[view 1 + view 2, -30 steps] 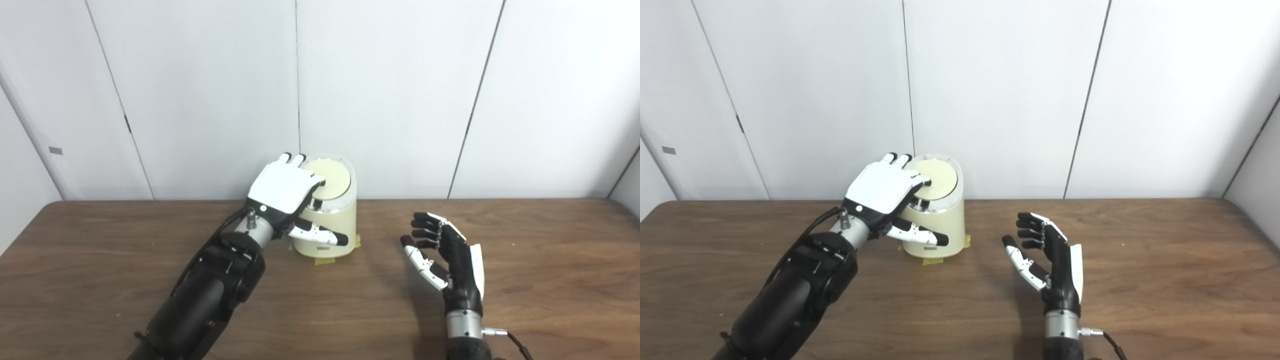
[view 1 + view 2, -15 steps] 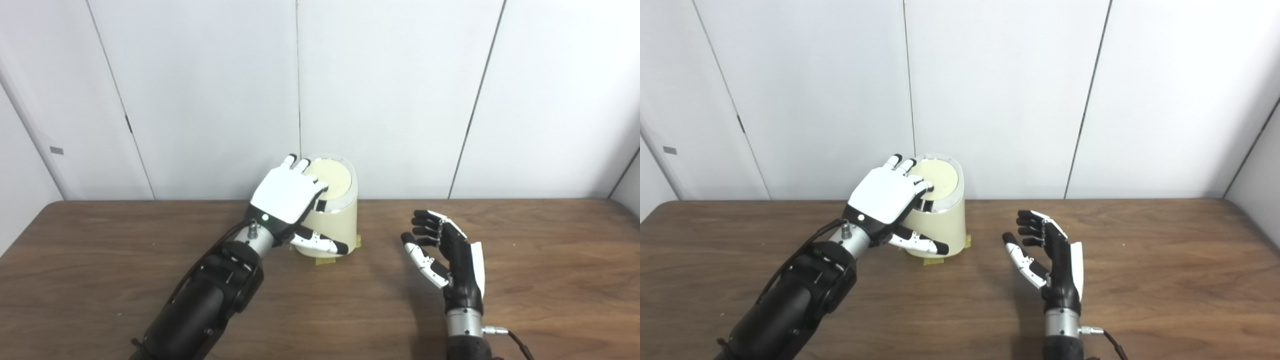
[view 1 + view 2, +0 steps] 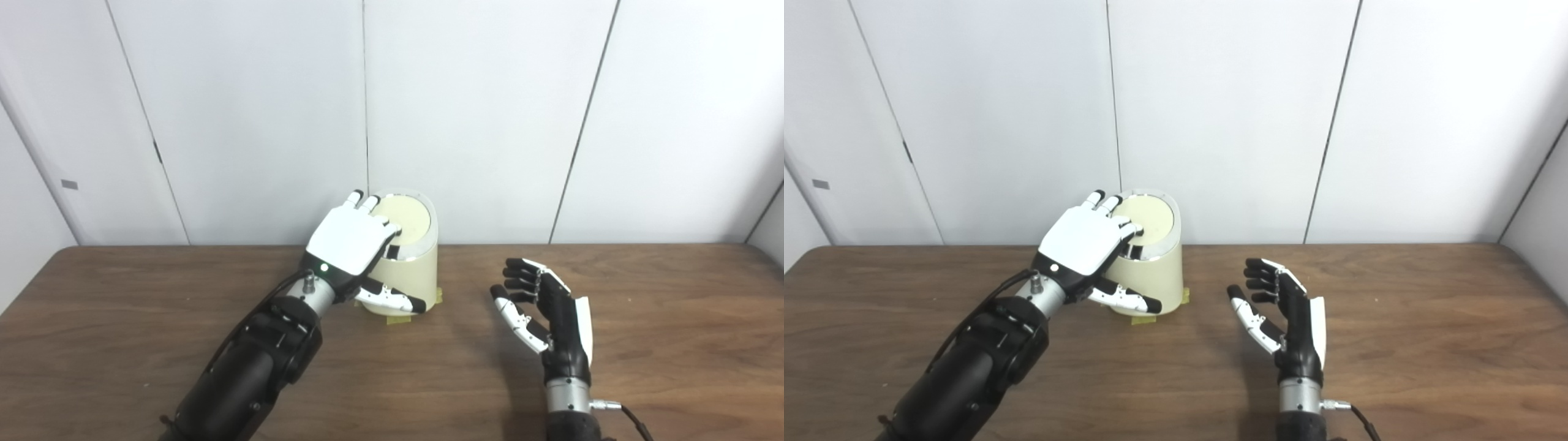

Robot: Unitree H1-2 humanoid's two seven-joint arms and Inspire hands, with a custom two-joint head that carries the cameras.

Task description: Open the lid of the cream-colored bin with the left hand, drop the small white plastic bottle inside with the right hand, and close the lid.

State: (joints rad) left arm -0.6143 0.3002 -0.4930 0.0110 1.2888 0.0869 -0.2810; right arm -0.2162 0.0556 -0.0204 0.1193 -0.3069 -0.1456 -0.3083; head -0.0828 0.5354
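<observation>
The fingers [image 3: 367, 205] of the left hand [image 3: 349, 245] lie spread and nearly flat across the near-left part of the lid [image 3: 407, 220], just left of the frame's centre; they clasp nothing, with the thumb reaching separately across the front wall of the cream-colored bin [image 3: 410, 278] below. The lid looks seated flat on the bin's rim. Whether the fingertips press on it or only rest there cannot be told.

The bin stands at the back of the table [image 3: 122, 318], against the white wall panels, with bits of yellow tape [image 3: 397, 320] under its base. That tape suggests the bin is fixed down and should not slide under a push. It reads as a light, stiff plastic shell with a smooth, somewhat slippery lid. Since the flat disc offers no handle, the likely way in is a press on the top or a lift at its rim; which it needs is not visible.

Right of centre, in the lower part of the frame, the right hand [image 3: 548, 309] hovers over the table with palm turned left, fingers curled loosely apart and empty.

The small white plastic bottle is nowhere in either view, neither on the table nor in a hand. It may already be inside the bin, though that is a guess
</observation>
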